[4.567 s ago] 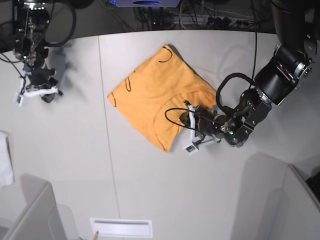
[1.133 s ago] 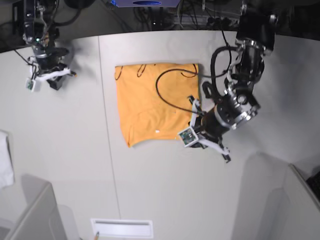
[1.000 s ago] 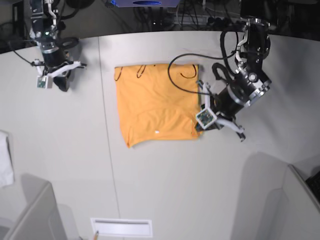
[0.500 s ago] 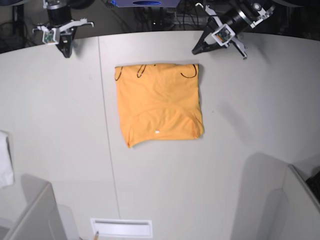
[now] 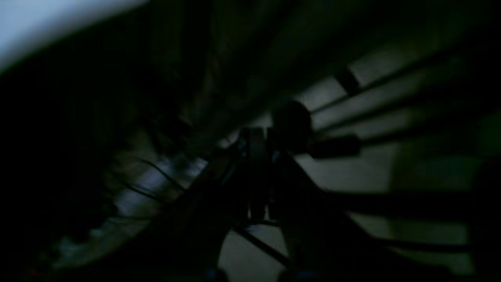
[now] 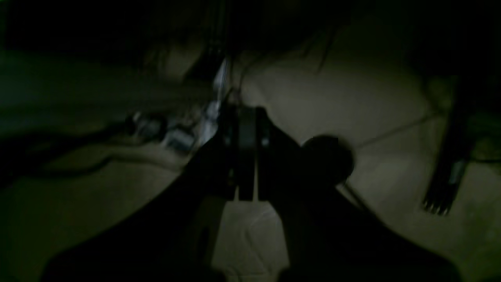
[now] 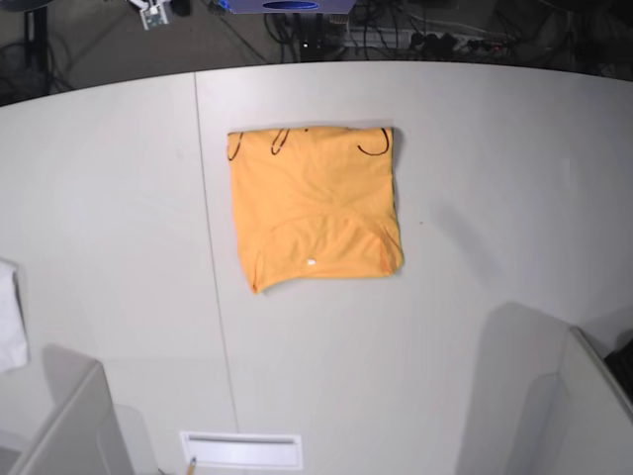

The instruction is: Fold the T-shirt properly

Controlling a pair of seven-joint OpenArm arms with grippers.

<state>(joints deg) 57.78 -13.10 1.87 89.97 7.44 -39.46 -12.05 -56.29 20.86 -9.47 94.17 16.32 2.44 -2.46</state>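
The light-orange T-shirt [image 7: 315, 208] lies folded into a neat rectangle in the middle of the white table [image 7: 475, 158]. Dark curved print marks run along its far edge and the collar curve faces the front. No gripper touches it. Both arms are drawn back beyond the table's far edge. Only a small white part of the right arm [image 7: 150, 14] shows at the top left of the base view. In the dark wrist views the left gripper [image 5: 256, 156] and the right gripper [image 6: 242, 149] show as silhouettes with jaws together and nothing between them.
A small white cloth [image 7: 10, 322] hangs at the table's left edge. Grey partitions stand at the front left [image 7: 59, 416] and front right [image 7: 554, 396]. A white slotted plate [image 7: 240, 450] lies at the front edge. Cables [image 7: 415, 35] lie behind the table.
Both arms have pulled back past the far edge and almost out of the base view. The folded T-shirt has not moved in the last second.
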